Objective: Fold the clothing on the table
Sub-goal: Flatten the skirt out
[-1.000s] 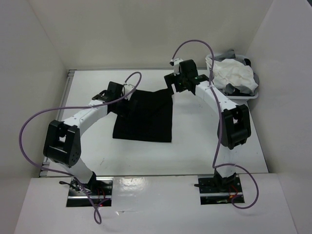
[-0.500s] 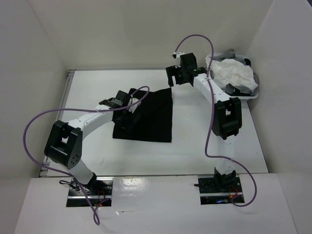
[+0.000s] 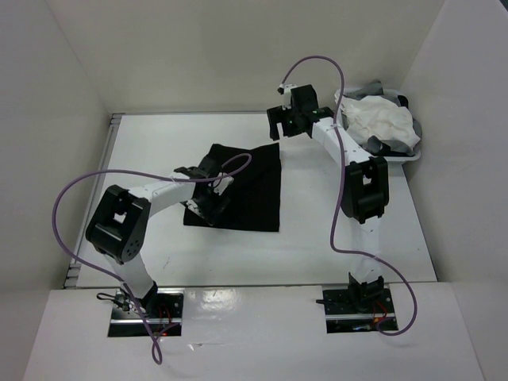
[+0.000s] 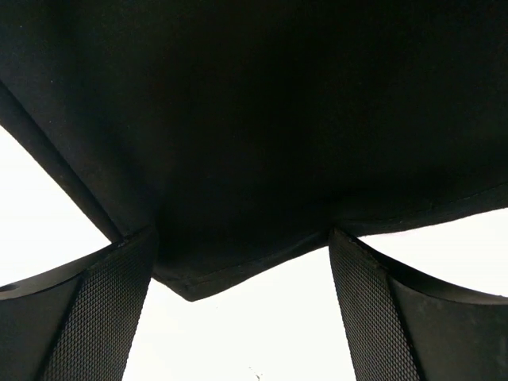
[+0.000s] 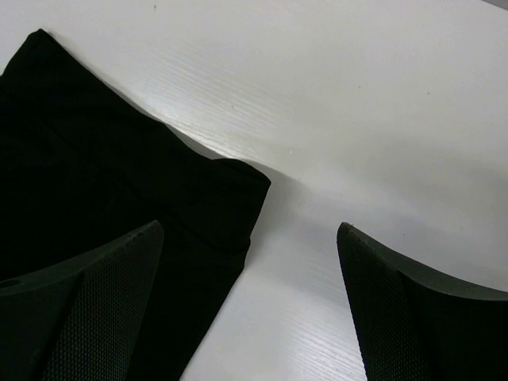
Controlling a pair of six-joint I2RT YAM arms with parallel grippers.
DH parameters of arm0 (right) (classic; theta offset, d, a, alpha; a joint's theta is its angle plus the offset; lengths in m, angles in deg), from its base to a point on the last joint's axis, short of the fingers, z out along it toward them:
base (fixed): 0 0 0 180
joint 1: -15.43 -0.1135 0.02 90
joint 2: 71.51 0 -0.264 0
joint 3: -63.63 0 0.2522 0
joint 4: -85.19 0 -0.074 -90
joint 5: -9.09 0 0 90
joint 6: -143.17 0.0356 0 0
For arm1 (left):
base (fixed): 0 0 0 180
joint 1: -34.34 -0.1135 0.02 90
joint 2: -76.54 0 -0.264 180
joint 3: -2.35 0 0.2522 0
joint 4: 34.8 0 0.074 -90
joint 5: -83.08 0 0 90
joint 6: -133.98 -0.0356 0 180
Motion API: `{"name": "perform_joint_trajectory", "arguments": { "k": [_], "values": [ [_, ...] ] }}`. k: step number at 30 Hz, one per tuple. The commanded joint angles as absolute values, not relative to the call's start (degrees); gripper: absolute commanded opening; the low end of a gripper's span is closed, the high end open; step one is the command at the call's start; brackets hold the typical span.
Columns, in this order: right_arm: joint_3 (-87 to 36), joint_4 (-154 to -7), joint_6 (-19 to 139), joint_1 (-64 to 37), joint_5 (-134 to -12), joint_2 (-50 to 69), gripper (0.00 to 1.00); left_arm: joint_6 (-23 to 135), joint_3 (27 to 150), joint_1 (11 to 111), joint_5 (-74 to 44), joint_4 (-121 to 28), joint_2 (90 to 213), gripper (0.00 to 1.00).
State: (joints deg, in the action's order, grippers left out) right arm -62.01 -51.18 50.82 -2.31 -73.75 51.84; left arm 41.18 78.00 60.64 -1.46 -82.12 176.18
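**Q:** Top view: what encloses the work area?

**A:** Three plain white panels. The back wall (image 3: 238, 55) runs across 12 o'clock, the left wall (image 3: 48, 143) stands at 9 o'clock and the right wall (image 3: 468, 175) at 3 o'clock. All three meet the white matte desk (image 3: 317, 230) at its edges.

**Q:** Other fixtures?

**A:** Pale metal edging (image 3: 113, 123) lines the desk's 9 o'clock side. A glossy white ledge (image 3: 254, 333) spans 6 o'clock. A small basket (image 3: 401, 157) sits at 2 o'clock, against the right wall.

**Q:** Lighting?

**A:** Even and diffuse, from overhead. Shadows on the desk are soft and short, and the ledge shows faint bright reflections near its middle.
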Motion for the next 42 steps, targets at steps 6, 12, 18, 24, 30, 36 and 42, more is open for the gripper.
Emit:
{"name": "perform_joint_trajectory", "arguments": {
  "k": [6, 12, 18, 24, 30, 36, 42],
  "values": [
    [-64.7, -50.9, 51.6, -3.4, -72.6, 52.0, 0.94, 41.2, 79.9, 60.7, -5.1, -83.3, 177.7, 0.93],
    [-63.5, -50.9, 52.1, -3.4, -72.6, 50.4, 0.94, 38.8, 82.5, 60.7, -8.8, -87.0, 178.9, 0.93],
    [-62.9, -50.9, 52.1, -4.0, -71.5, 48.6, 0.94, 37.6, 84.3, 60.7, -10.6, -90.7, 181.6, 0.9],
    [-70.0, -47.4, 51.0, -6.9, -72.7, 52.7, 0.94, 37.6, 83.6, 60.7, -12.8, -90.2, 183.2, 0.9],
    [-84.0, -38.9, 49.8, -13.1, -77.3, 64.2, 0.94, 37.6, 83.6, 60.2, -13.5, -89.7, 183.2, 0.89],
    [-96.3, -31.8, 49.8, -15.0, -79.2, 73.4, 0.94, 37.6, 83.6, 60.2, -14.7, -89.7, 182.7, 0.89],
    [-118.6, -18.5, 51.0, -15.5, -78.0, 83.5, 0.94, 37.6, 83.6, 60.2, -15.2, -89.7, 182.7, 0.88]
  ]
}}
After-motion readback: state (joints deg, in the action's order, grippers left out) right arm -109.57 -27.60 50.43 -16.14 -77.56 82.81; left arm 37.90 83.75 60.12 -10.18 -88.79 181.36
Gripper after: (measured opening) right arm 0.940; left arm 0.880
